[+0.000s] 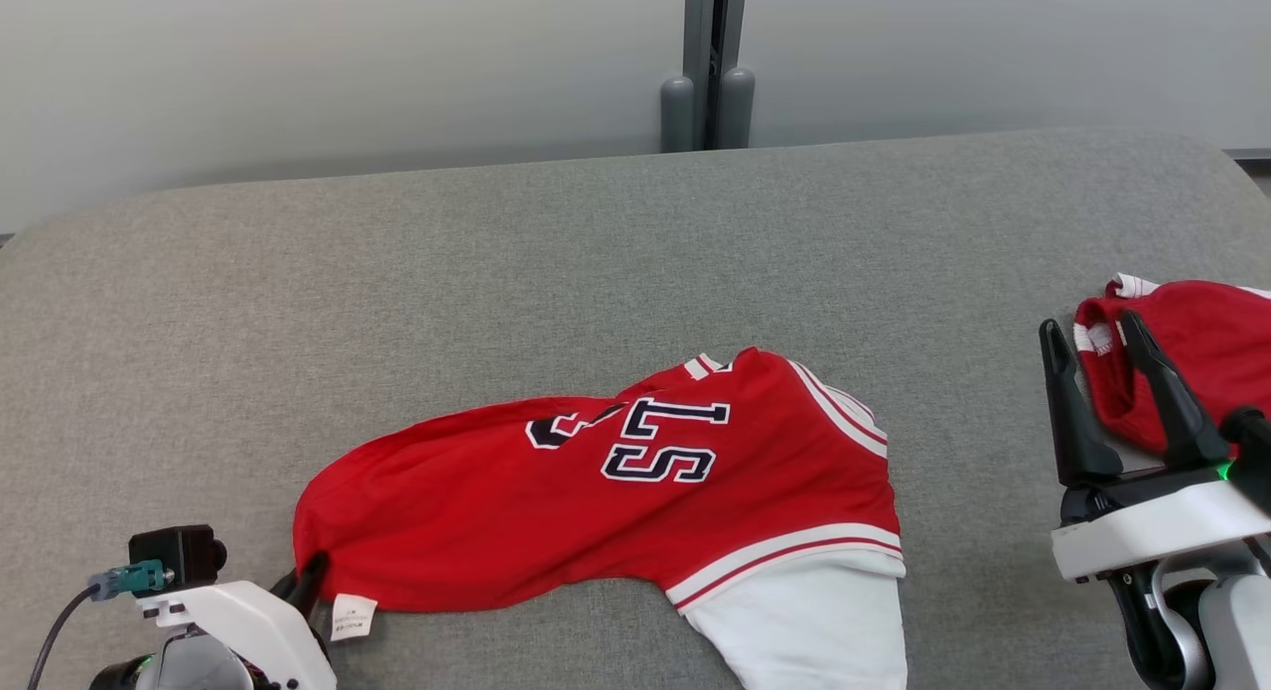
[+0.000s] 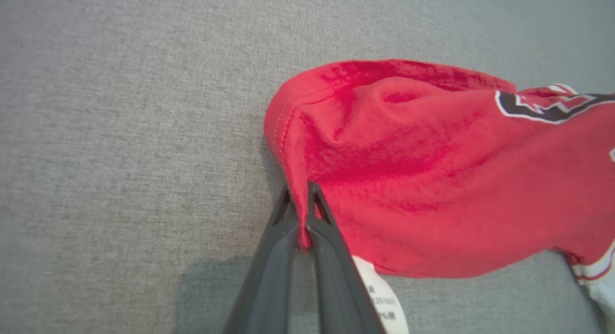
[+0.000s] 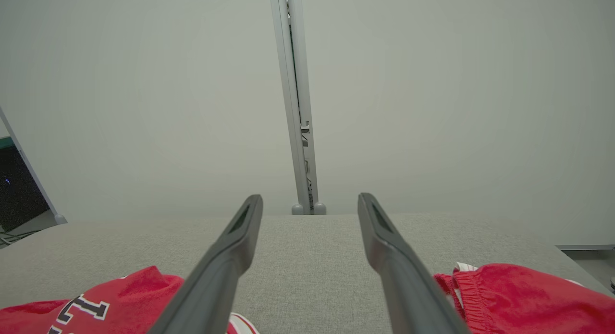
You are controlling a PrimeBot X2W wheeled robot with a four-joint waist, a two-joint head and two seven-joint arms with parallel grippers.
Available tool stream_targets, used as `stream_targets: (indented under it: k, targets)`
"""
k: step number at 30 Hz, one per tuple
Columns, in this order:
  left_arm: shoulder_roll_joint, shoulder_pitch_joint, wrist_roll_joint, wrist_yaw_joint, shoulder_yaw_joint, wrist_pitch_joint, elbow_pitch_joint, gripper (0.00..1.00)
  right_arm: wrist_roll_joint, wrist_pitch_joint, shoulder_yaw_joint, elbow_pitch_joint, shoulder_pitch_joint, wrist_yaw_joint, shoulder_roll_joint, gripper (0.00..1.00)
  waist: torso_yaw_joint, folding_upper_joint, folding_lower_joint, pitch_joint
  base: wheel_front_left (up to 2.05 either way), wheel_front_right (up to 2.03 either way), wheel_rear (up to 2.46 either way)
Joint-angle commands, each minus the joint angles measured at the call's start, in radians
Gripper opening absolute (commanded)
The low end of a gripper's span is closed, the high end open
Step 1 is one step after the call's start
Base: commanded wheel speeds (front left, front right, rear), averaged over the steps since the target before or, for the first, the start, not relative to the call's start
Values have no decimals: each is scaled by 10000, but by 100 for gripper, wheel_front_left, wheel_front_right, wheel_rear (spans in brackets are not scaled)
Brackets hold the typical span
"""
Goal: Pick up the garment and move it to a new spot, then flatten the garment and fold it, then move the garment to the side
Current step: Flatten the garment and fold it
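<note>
Your grey padded table [image 1: 496, 273] carries the red shirt [image 1: 556, 511] at its front middle. Your left gripper [image 2: 301, 202] is pinching the shirt's hem corner beside the white label [image 1: 353, 616]. Your right gripper [image 1: 1090, 323] stands spread in front of another red garment [image 1: 1192, 352].
</note>
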Motion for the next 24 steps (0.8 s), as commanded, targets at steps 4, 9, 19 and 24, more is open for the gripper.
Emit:
stream_targets:
  k: [4, 9, 19, 24]
  targets:
    - [282, -175, 506, 250, -19, -441, -270, 0, 13, -82, 32, 31, 49, 3, 10, 100, 167, 0, 0, -89, 0, 0, 0]
    - [603, 251, 1353, 990, -387, -430, -792, 8, 23, -82, 34, 103, 101, 3, -1, 100, 377, 0, 0, -151, 0, 0, 0]
    - [734, 579, 1872, 1786, -559, -580, -1229, 100, 20, -70, 56, 150, 80, 3, -75, 100, 477, 0, 0, -215, 0, 0, 0]
    - [900, 585, 1953, 2080, 45, -1659, -2270, 100, -19, -166, 56, 147, 122, 3, -60, 100, 472, 0, 0, -313, 0, 0, 0]
